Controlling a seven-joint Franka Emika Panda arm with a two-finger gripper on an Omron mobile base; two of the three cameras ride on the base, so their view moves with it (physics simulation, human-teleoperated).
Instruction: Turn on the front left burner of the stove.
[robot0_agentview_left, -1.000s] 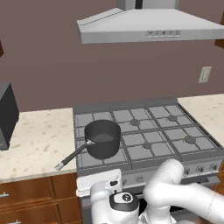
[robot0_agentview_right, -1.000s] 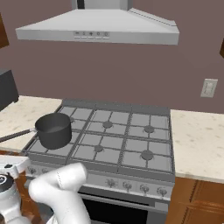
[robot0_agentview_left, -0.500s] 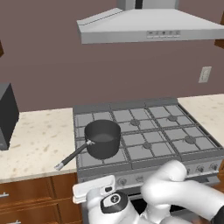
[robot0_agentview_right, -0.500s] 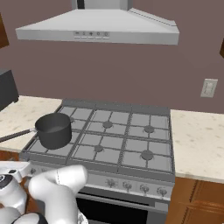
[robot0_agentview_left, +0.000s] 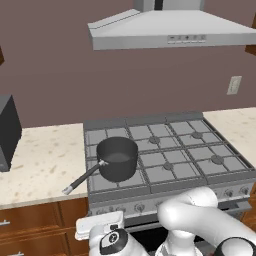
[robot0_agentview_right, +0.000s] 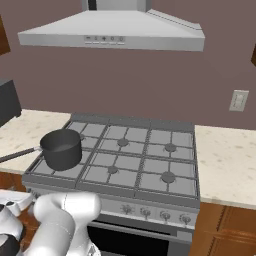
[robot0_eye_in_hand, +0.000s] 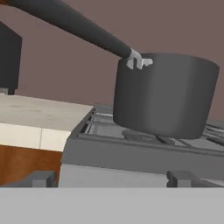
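Round dark saucepan (robot0_agentview_left: 118, 159) on stove (robot0_agentview_left: 165, 160) grid grate, steel knobs; jaws' state unclear

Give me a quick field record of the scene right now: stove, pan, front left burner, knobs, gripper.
stove: wide grey steel gas range, six grated burners
pan: dark grey long-handled saucepan sitting on the front left grate, handle pointing out over the beige counter
front left burner: covered by the pan, no flame visible
knobs: small silver row on the front panel
gripper: jaws low, before the stove's front left corner; state unclear
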